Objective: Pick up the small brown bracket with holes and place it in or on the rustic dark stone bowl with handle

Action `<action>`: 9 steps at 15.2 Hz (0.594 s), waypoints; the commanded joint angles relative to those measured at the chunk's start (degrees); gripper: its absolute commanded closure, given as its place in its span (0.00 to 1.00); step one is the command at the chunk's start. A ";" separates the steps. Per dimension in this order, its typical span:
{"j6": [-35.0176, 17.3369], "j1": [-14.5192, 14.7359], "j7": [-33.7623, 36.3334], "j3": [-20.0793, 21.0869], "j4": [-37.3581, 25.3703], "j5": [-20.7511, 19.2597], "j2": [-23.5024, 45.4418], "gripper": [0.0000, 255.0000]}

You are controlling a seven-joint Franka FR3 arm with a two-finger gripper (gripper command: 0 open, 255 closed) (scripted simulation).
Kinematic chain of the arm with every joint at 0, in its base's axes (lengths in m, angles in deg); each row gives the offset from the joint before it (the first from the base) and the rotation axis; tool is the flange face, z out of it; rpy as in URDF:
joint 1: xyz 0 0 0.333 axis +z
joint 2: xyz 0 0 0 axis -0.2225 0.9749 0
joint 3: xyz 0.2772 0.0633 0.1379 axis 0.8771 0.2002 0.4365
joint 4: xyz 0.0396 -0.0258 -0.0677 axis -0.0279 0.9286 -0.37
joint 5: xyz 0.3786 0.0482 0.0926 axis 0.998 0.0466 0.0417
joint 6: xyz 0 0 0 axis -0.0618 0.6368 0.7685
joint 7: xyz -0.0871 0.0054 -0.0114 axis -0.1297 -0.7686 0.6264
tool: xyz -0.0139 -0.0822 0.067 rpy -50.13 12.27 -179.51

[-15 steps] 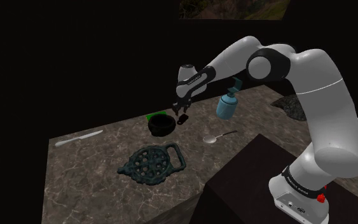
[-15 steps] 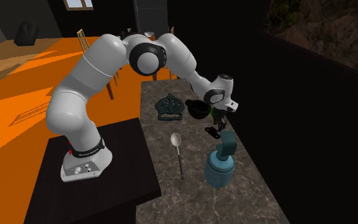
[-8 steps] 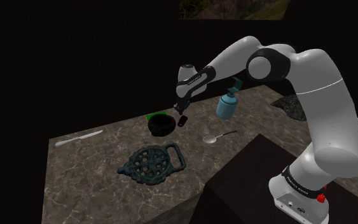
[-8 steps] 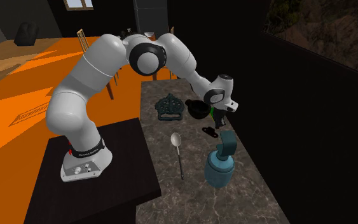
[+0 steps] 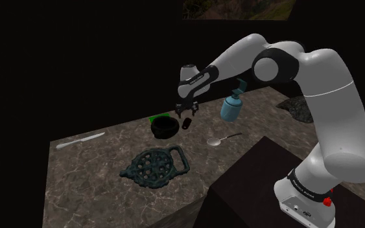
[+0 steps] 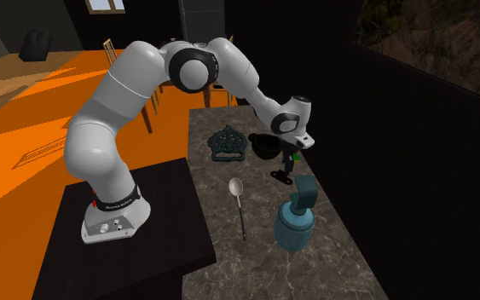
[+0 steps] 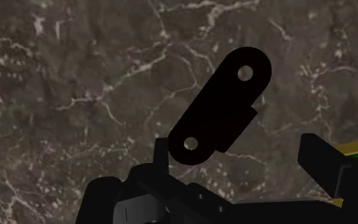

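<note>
Fingers (image 7: pixel 320 159) are spread wide and nothing is clasped. A dark bracket (image 7: pixel 222 108) with a hole at each end is seen flat on the marbled tabletop (image 7: pixel 75 76), under the gap between them. One end is close by one finger in the wrist view, and contact there cannot be told. A strip of a green object (image 7: pixel 357 148) is seen by the other finger.

In the shoulder view the fingers (image 5: pixel 181 109) are pointed down over the tabletop (image 5: pixel 96 178), and the bracket (image 5: pixel 187 122) is placed just below them. A dark bowl (image 5: pixel 164 126) is set just beside the bracket, on the shoulder view's left, with the bracket outside it. The green object (image 5: pixel 153 118) is partly hidden behind the bowl.

Farther out, a spoon (image 5: pixel 223 138) is laid near the bracket toward the stand (image 5: pixel 265 188). A blue pump bottle (image 5: pixel 231 107) is stood upright, well apart from the bowl. A round dark-green openwork trivet (image 5: pixel 155 166) is laid flat nearer the front edge. A pale knife (image 5: pixel 80 140) is laid at the shoulder view's far left.

In the second exterior view the bracket (image 6: pixel 282 176) is found between the bowl (image 6: pixel 265 145) and the bottle (image 6: pixel 295 223). The white arm (image 6: pixel 114 102) is arched over from the stand, and an orange floor (image 6: pixel 16 170) is seen beyond.
</note>
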 commanded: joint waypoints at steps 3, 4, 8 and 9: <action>-1.16 0.28 1.65 -0.21 -0.33 0.43 2.09 0.00; -1.61 0.23 1.63 -0.17 -0.45 0.47 2.65 0.00; -2.30 0.17 1.59 -0.11 -0.67 0.53 3.56 0.00; -2.30 0.17 1.59 -0.11 -0.67 0.53 3.56 0.00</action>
